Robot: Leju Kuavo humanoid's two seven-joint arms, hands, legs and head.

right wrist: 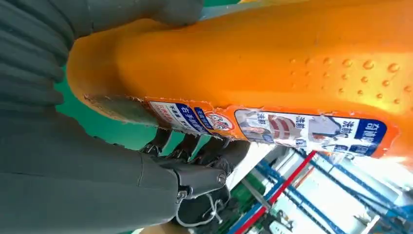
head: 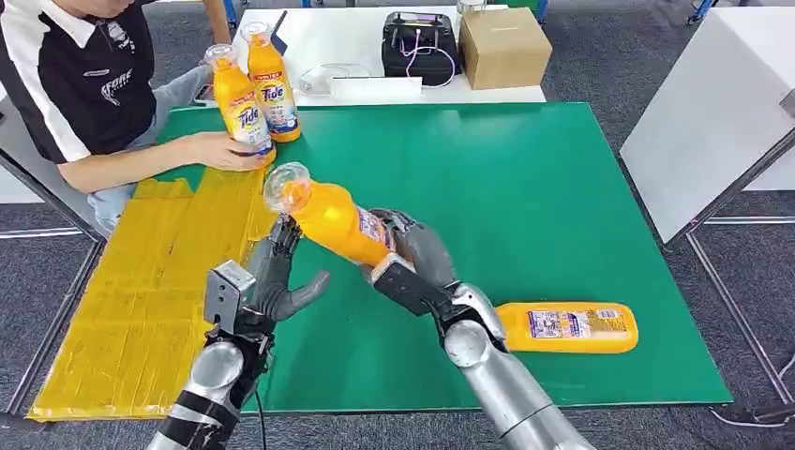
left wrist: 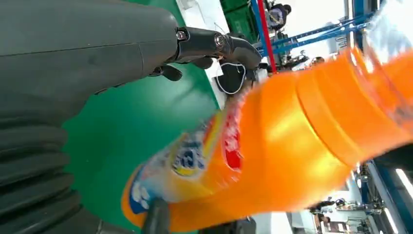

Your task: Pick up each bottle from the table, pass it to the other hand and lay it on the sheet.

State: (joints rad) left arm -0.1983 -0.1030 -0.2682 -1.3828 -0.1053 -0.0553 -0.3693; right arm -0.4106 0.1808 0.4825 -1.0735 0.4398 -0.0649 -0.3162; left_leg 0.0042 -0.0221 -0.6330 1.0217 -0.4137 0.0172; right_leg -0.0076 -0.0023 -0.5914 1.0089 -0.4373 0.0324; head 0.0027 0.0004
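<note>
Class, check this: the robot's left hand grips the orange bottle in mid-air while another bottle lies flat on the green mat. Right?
Not quite: the head view shows the right hand gripping the orange bottle; the left hand is open beside it. Another bottle does lie flat on the green mat.

Four orange bottles (head: 330, 217), one cardboard box (head: 504, 45)

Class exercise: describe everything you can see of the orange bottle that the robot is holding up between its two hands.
The held bottle is orange, plastic-looking, with a clear cap at its upper end and a printed label on its body. It is tilted, cap pointing up and toward the left hand, above the green mat. The right hand grips its lower body. The left hand's fingers reach up beside the neck, spread; whether they touch it is unclear.
</note>
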